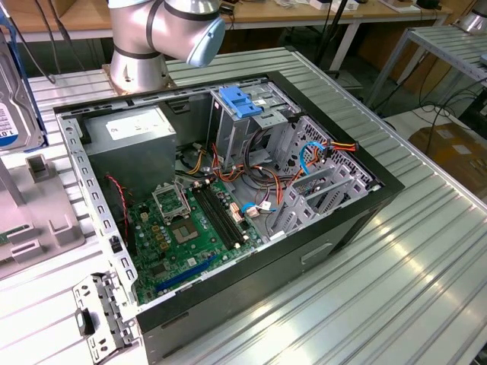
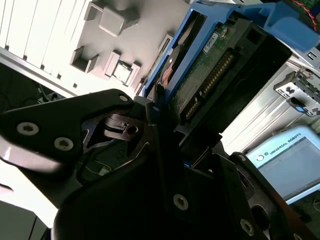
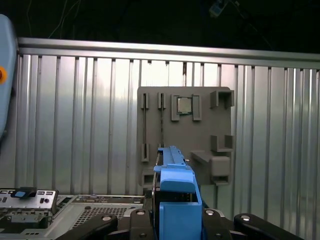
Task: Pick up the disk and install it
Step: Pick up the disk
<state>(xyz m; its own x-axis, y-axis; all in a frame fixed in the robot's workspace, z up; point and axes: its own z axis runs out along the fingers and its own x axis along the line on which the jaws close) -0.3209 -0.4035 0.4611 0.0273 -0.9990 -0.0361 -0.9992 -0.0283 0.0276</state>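
Note:
The disk (image 1: 14,106), silver with a blue-and-white label and a bright blue carrier, stands on edge at the exterior view's far left, lifted above a grey fixture (image 1: 38,217). In the second wrist view my gripper (image 2: 165,122) is shut on the disk (image 2: 210,65); its green circuit board and blue frame stick out past the black fingers (image 2: 115,127). In the first wrist view the blue carrier of the disk (image 3: 175,187) rises edge-on from between the gripper (image 3: 176,225) arms, above the grey fixture (image 3: 187,145).
An open computer case (image 1: 365,213) lies on the ribbed metal table (image 1: 396,289), with a motherboard (image 1: 183,228), a grey power supply box (image 1: 129,137) and a drive cage with a light-blue latch (image 1: 240,103). A loose metal bracket (image 1: 99,315) lies near the front. The fixture holds a processor chip (image 3: 182,105).

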